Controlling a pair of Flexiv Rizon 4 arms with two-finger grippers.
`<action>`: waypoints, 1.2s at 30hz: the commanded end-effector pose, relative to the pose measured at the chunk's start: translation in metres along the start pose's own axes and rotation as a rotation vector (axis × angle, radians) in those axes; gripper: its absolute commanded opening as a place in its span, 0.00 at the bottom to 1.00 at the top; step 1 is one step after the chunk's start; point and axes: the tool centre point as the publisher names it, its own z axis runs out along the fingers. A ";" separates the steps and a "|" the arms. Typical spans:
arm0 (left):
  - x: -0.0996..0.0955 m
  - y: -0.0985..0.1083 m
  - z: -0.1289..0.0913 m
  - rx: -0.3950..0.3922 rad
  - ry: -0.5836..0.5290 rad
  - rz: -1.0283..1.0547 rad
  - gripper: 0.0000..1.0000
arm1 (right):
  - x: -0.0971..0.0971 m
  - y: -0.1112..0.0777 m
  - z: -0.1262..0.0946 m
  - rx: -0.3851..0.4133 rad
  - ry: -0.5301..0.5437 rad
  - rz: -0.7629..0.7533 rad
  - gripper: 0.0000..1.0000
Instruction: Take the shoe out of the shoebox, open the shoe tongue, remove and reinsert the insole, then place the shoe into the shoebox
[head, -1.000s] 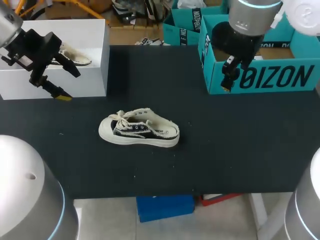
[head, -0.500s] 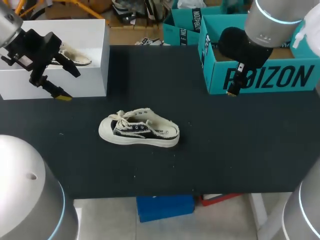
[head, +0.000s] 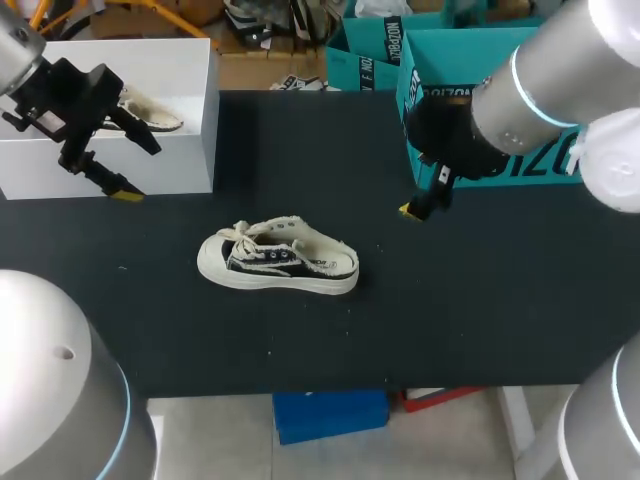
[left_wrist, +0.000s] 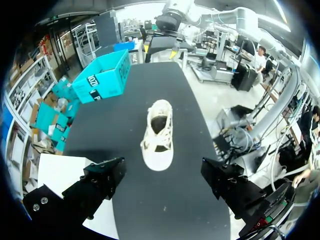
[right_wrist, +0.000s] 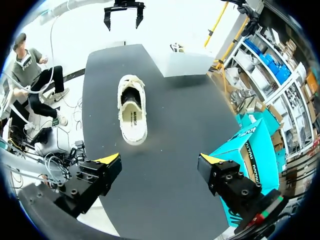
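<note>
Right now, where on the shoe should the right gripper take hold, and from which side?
The heel collar, from above on the right arm's side. The shoe stands upright on its sole, opening up, heel toward the open right gripper; one finger could probably go inside, one outside.

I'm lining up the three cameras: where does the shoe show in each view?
Head view: shoe in the middle of the table.
Left wrist view: shoe ahead of the left tool.
Right wrist view: shoe ahead of the right tool.
Shared landmark: the teal shoebox.
</note>
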 end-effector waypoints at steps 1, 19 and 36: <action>0.001 0.001 0.001 0.000 -0.004 0.002 1.00 | 0.005 0.003 0.029 -0.222 0.006 -0.011 1.00; 0.001 0.001 0.001 0.000 -0.004 0.002 1.00 | 0.035 0.021 0.053 -0.344 0.028 -0.130 1.00; 0.001 0.001 0.001 0.000 -0.004 0.002 1.00 | 0.038 0.026 0.074 -0.447 0.095 -0.072 1.00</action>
